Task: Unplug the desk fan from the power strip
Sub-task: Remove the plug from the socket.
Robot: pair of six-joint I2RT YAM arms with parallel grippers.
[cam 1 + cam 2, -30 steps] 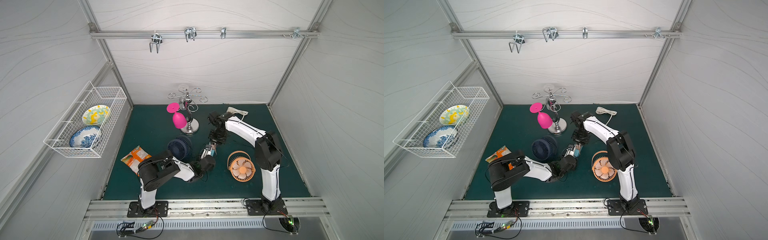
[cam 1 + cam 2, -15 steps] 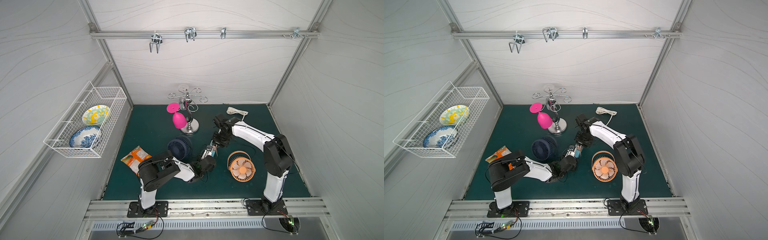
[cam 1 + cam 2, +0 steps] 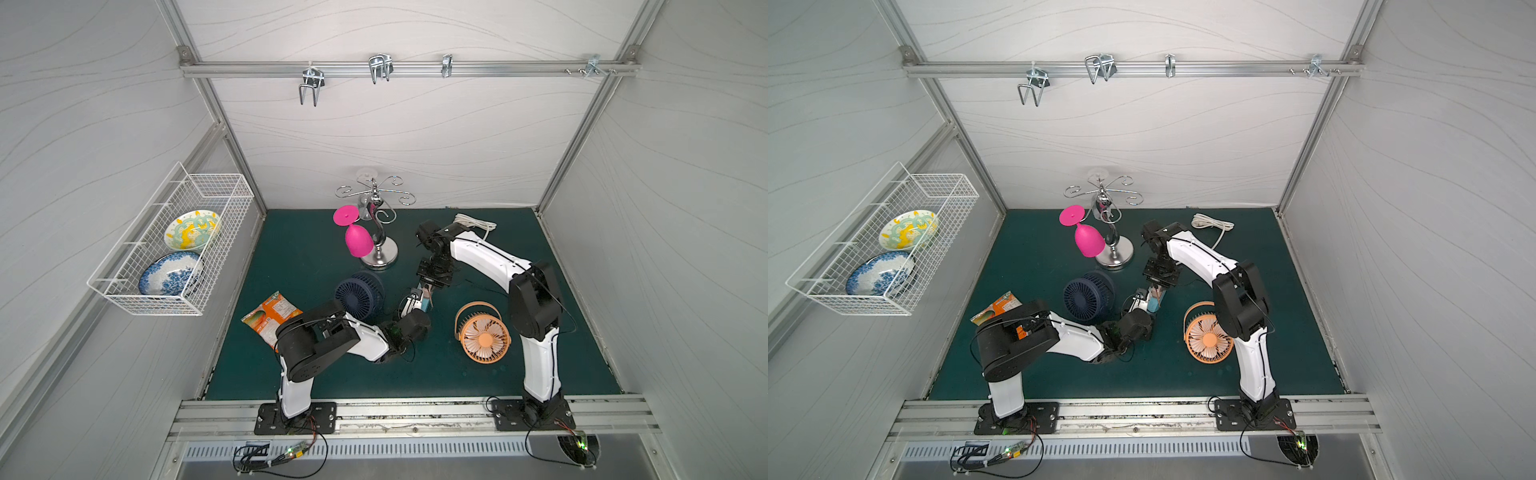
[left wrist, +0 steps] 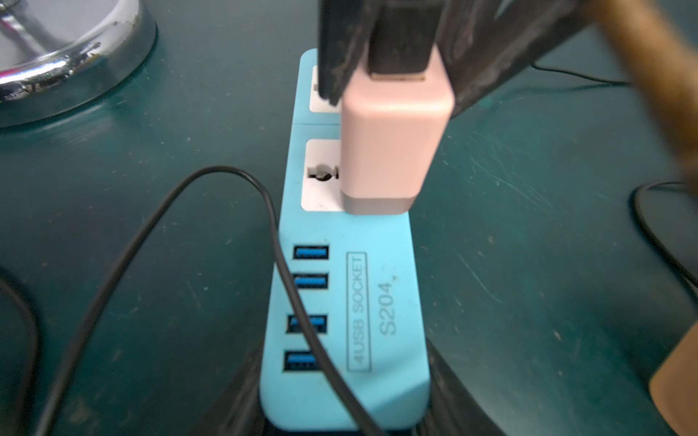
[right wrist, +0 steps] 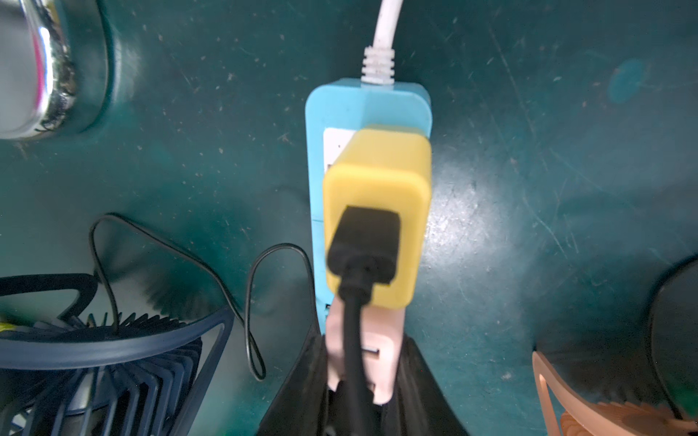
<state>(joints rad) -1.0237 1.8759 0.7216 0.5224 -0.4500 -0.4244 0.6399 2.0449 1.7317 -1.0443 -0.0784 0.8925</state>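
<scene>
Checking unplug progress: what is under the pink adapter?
Under the pink adapter, one white socket of the power strip shows partly; prongs and seating are covered by the adapter.

Both top views look steeply down from the front over the whole green mat. The wrist cameras sit close on the power strip and pink plug adapter, from opposite ends.

Bright even light; wrist views soft, desk fan blurred.
</scene>
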